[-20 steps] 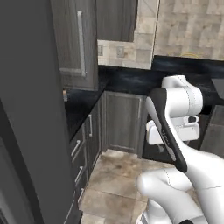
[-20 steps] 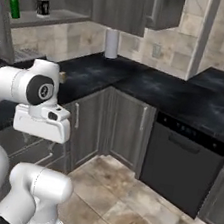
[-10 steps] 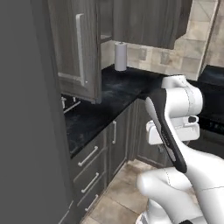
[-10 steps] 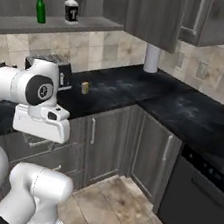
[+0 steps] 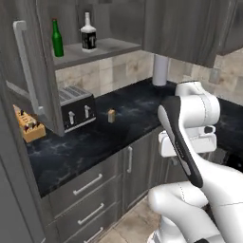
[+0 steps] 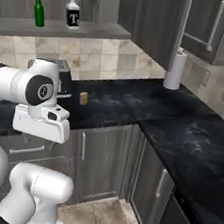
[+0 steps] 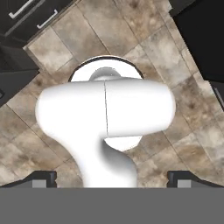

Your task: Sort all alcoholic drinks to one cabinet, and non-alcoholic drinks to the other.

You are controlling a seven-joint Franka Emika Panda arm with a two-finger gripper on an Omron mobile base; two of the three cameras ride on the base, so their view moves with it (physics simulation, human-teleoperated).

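End effector (image 7: 112, 179), jaws wide, faces floor, well below shelved green bottle (image 5: 57, 38).

A slim green bottle (image 5: 57, 38) with a red cap and a squarer pale bottle (image 5: 88, 33) with a black label bearing a white "T" stand upright, near each other but apart, on the shelf of an open grey wood-grain wall cabinet (image 5: 102, 48); its door (image 5: 35, 71), with a long pale bar handle, swings out to the left in the left base view. A small orange-yellow carton (image 5: 111, 116) stands upright on the black counter below, just right of the toaster. A second alike cabinet (image 6: 216, 28) hangs shut at the upper right of the right base view.
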